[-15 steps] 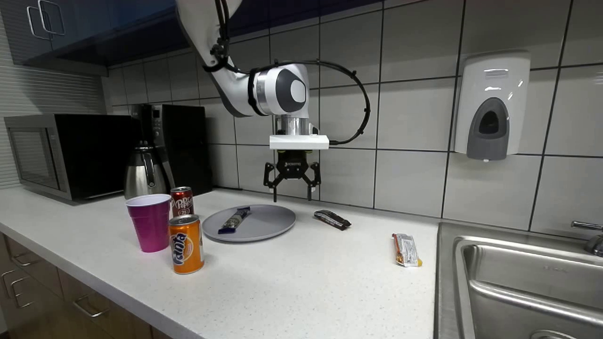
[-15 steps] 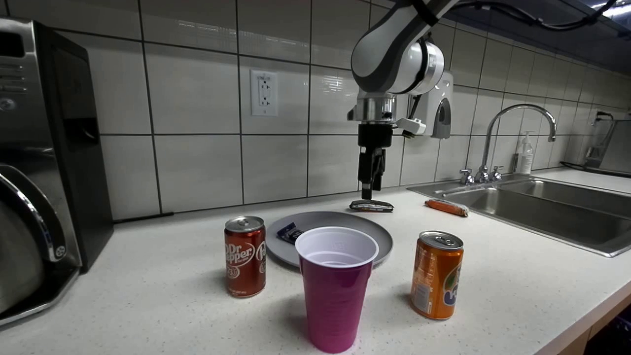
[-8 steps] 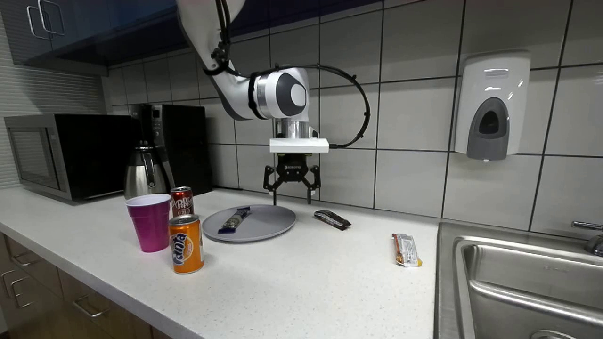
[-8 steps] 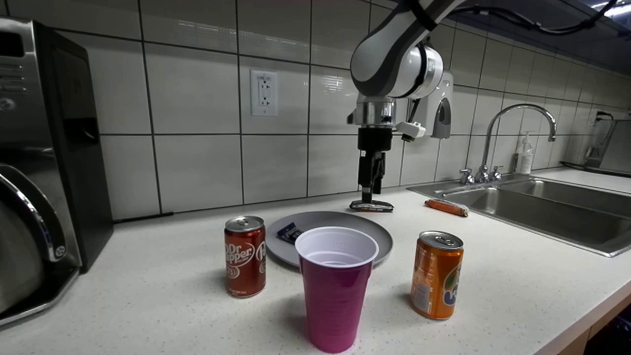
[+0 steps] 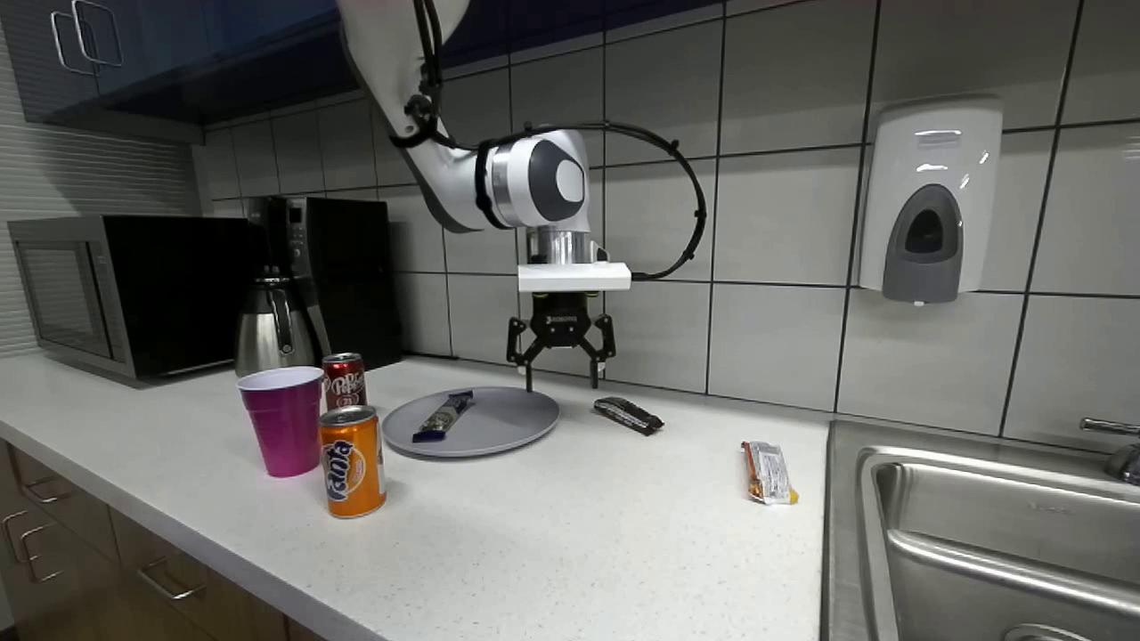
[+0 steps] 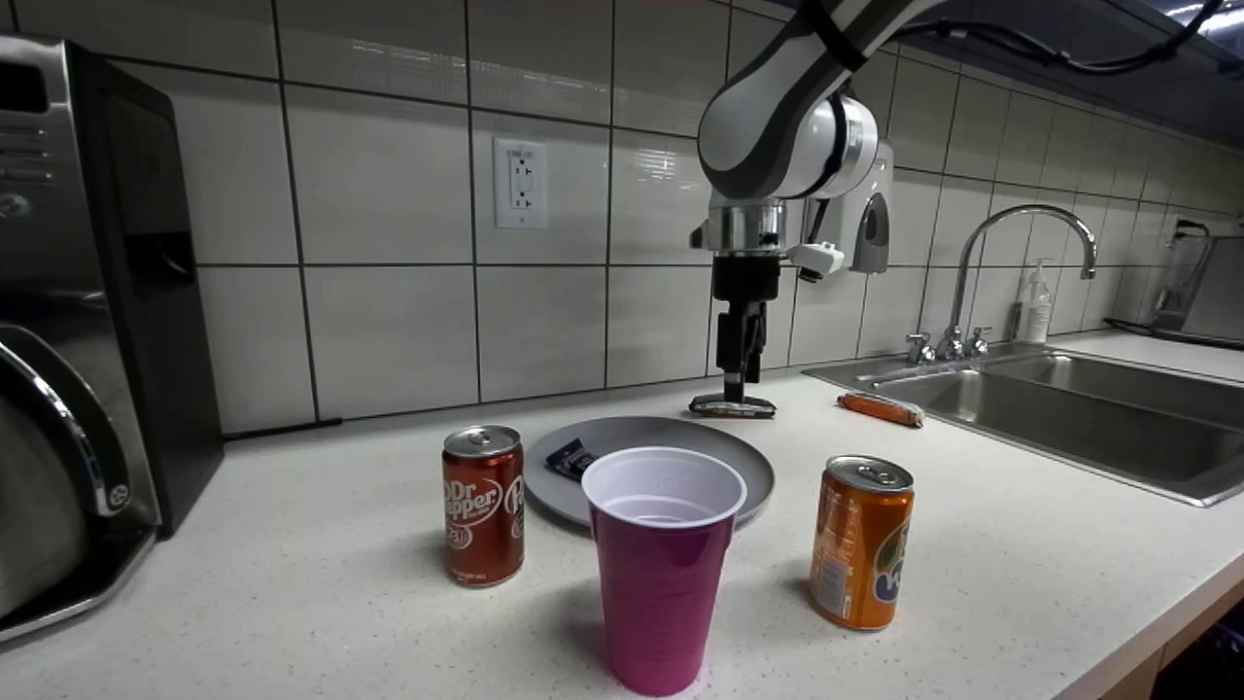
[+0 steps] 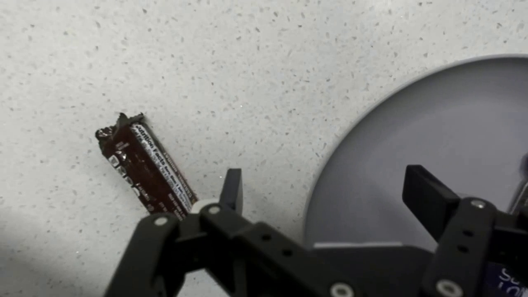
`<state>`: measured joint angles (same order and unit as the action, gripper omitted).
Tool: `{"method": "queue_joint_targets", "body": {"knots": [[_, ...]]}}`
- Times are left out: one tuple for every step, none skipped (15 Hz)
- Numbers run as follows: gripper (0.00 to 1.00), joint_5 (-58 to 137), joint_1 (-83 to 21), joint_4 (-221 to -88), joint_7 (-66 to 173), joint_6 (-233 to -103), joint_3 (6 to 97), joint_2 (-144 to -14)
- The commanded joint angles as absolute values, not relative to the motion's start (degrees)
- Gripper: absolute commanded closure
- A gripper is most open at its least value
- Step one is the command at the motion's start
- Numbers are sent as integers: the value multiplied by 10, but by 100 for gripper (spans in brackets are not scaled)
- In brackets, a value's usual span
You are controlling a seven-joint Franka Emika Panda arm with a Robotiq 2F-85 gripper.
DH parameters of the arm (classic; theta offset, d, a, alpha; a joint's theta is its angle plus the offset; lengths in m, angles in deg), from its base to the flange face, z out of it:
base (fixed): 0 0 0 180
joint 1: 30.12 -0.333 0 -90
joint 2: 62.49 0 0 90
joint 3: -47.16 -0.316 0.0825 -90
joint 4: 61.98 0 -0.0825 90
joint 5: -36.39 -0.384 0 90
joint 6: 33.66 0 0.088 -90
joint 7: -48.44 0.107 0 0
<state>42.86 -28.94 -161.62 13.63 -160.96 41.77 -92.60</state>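
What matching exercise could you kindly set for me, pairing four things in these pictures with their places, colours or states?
1) gripper
2) brown-wrapped bar
3) plate
4) Fanta can

A) orange, standing upright
B) open, holding nothing
C) round and grey
D) lying on the counter, beside the plate

Pairs: 1-B, 2-D, 3-C, 4-A

In an exterior view, my gripper point(image 5: 562, 385) hangs above the counter point(image 5: 579, 543), the middle bar point(image 5: 629, 415) lying below to its right and the plate point(image 5: 512, 427) below to its left, with another bar point(image 5: 443, 417) on it. A third bar point(image 5: 769, 473) lies farther right, near the sink point(image 5: 844, 534). Left of the plate stand the cup point(image 5: 283, 425), the Dr Pepper can point(image 5: 345, 381) and, before it, the Fanta can point(image 5: 353, 463).
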Motion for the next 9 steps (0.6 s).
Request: {"method": "queue_joint_targets", "body": {"knots": [[0, 453, -286, -1602, 111, -1606, 420, -933], [0, 457, -286, -1600, 108, -1606, 421, -934], [0, 461, -285, -1597, 103, -1604, 421, -936], [0, 465, -285, -1595, 99, -1604, 422, -937], [0, 467, -284, -1593, 93, -1603, 423, -939], [0, 468, -283, -1589, 88, -1603, 423, -942], [0, 468, -283, -1585, 84, -1602, 424, -945], [0, 469, -283, -1580, 81, -1601, 425, -948], [0, 467, -281, -1575, 76, -1601, 425, -952]]}}
